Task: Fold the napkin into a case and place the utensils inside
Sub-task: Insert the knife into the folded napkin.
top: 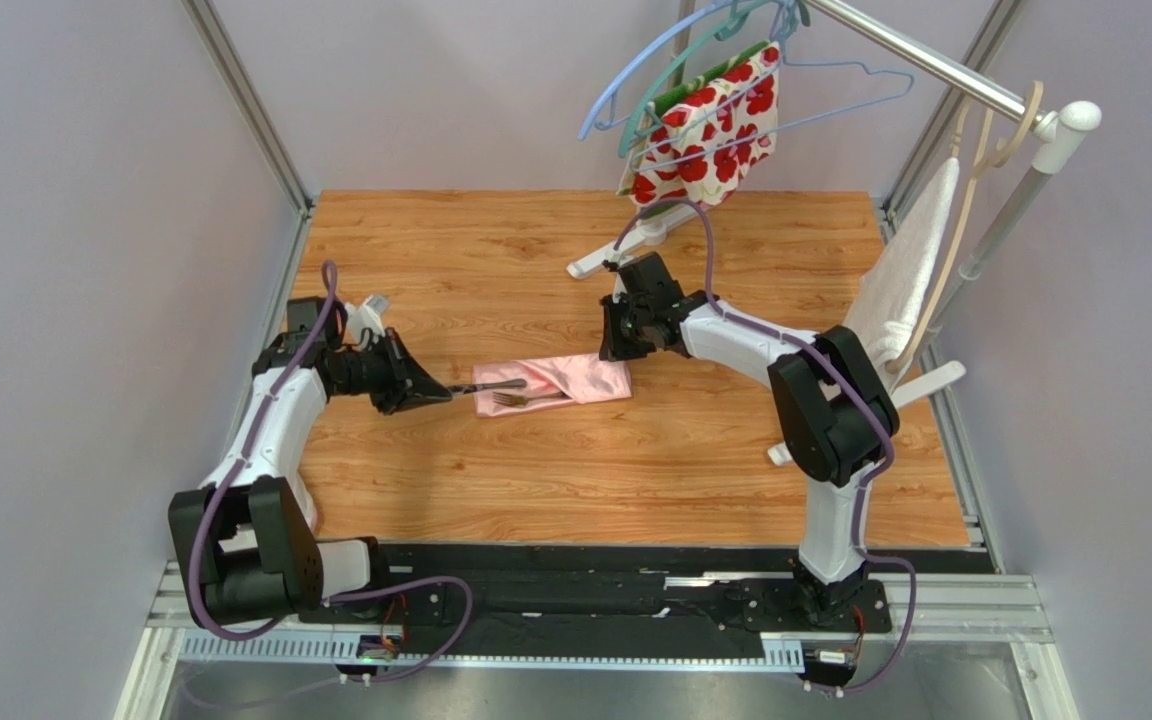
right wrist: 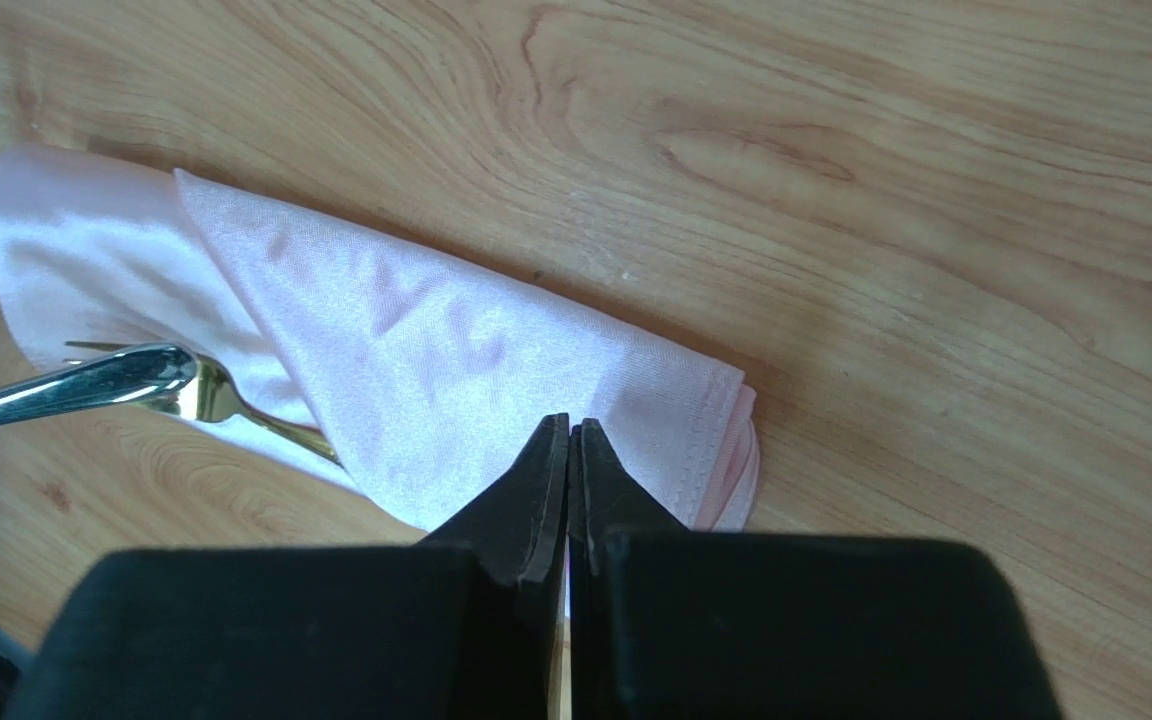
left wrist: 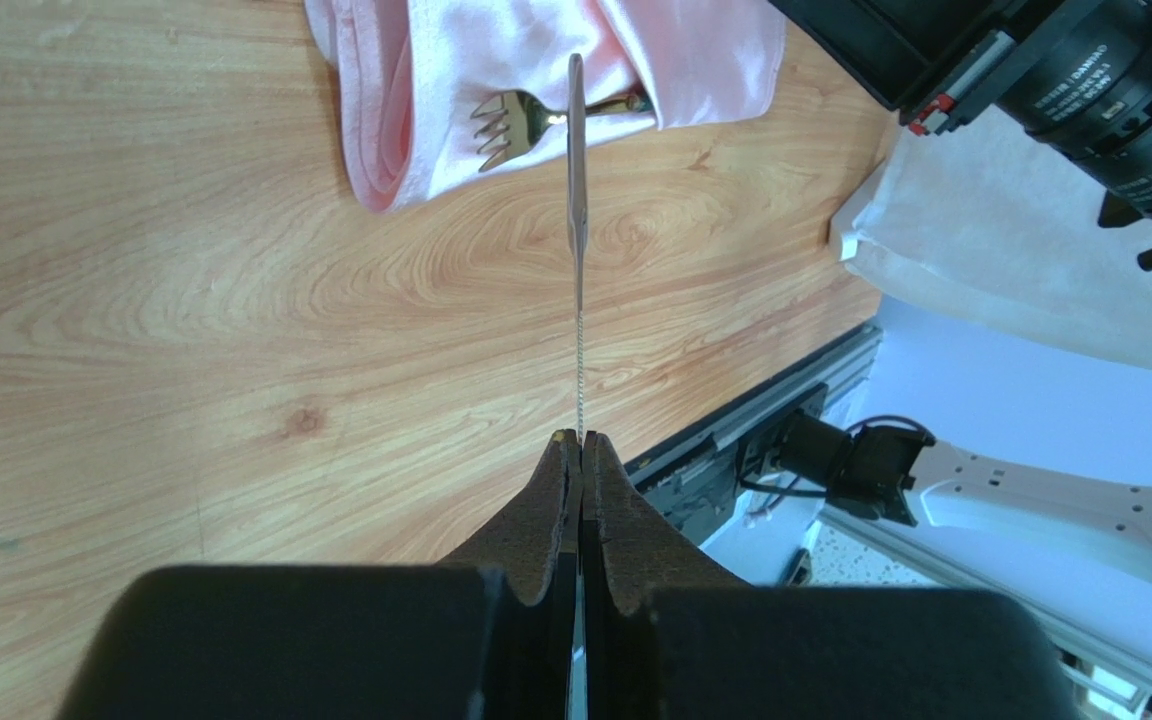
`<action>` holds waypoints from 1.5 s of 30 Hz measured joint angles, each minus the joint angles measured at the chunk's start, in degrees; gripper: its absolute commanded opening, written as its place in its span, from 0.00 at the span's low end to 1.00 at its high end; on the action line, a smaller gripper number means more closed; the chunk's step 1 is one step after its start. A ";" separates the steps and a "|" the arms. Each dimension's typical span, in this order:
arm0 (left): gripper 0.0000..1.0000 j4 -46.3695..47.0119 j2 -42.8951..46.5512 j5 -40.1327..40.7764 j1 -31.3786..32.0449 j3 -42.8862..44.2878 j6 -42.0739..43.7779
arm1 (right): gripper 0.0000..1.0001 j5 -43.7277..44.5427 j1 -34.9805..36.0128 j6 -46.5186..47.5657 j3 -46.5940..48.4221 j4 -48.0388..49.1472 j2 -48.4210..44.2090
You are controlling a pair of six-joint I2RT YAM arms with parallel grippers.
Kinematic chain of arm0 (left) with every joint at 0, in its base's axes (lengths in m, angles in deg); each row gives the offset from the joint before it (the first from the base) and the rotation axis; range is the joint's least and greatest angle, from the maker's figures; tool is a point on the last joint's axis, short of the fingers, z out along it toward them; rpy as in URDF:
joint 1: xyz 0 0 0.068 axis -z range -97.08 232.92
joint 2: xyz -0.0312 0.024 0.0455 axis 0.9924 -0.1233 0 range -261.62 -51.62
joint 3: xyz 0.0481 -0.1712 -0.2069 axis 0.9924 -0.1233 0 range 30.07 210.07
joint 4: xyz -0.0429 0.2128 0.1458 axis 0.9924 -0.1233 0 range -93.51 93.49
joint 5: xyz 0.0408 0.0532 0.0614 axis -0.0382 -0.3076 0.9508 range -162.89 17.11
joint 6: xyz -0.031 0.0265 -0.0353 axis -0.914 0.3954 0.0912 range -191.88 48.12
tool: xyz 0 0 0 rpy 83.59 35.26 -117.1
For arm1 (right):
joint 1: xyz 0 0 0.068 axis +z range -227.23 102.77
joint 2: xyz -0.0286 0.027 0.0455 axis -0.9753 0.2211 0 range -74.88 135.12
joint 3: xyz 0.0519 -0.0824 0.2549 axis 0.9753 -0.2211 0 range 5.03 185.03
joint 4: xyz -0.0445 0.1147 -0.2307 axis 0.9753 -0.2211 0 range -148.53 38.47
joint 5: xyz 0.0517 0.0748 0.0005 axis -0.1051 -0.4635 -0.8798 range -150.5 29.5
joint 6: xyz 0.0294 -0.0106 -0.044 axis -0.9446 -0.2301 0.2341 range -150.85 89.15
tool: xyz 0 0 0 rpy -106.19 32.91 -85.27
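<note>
The light-pink napkin, folded into an oblong case [top: 575,378] [left wrist: 537,53] [right wrist: 432,330], lies mid-table. A fork [left wrist: 515,128] [right wrist: 259,417] rests in its open left end, tines sticking out. My left gripper [top: 447,393] [left wrist: 582,438] is shut on one end of a thin silver knife [left wrist: 576,195] [top: 495,387], seen edge-on. The knife's far end [right wrist: 71,387] reaches the case's mouth beside the fork. My right gripper [top: 608,348] [right wrist: 570,428] is shut with nothing between its fingers. Its tips hover over the case's right end, and whether they touch the cloth is unclear.
A clothes rack stands at the back right with hangers, a red-and-white floral cloth [top: 710,128] and a white cloth [top: 913,270]. The rack's white foot [top: 620,248] lies just behind the right gripper. Metal frame posts edge the wooden table [top: 537,480].
</note>
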 measured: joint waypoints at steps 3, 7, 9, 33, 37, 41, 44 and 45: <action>0.00 1.44 -0.57 -0.83 0.00 -0.02 -0.42 | 0.00 1.27 -0.02 0.11 0.26 -0.59 0.70; 0.00 2.80 -1.20 -1.81 0.00 -0.02 -0.55 | 0.00 2.75 -0.02 0.26 0.28 -1.33 1.77; 0.00 3.06 -1.66 -1.95 0.00 -0.02 -0.63 | 0.00 3.23 -0.02 0.52 0.42 -1.68 2.36; 0.00 13.18 -10.34 -5.22 -0.04 -3.32 -5.66 | 0.00 3.52 -0.02 0.76 2.54 -2.10 4.96; 0.00 15.54 -11.87 -6.45 -0.04 -3.41 -6.97 | 0.00 3.43 -0.02 0.79 2.99 -2.03 5.38; 0.00 17.57 -13.81 -7.58 -0.07 -3.48 -7.78 | 0.00 3.23 -0.02 0.79 3.21 -2.01 5.53; 0.00 18.53 -15.63 -8.57 -0.07 -3.48 -7.69 | 0.00 3.06 -0.02 0.79 3.21 -2.01 5.53; 0.00 18.75 -16.33 -8.87 -0.07 -3.48 -7.69 | 0.00 3.04 -0.02 0.79 3.21 -2.01 5.53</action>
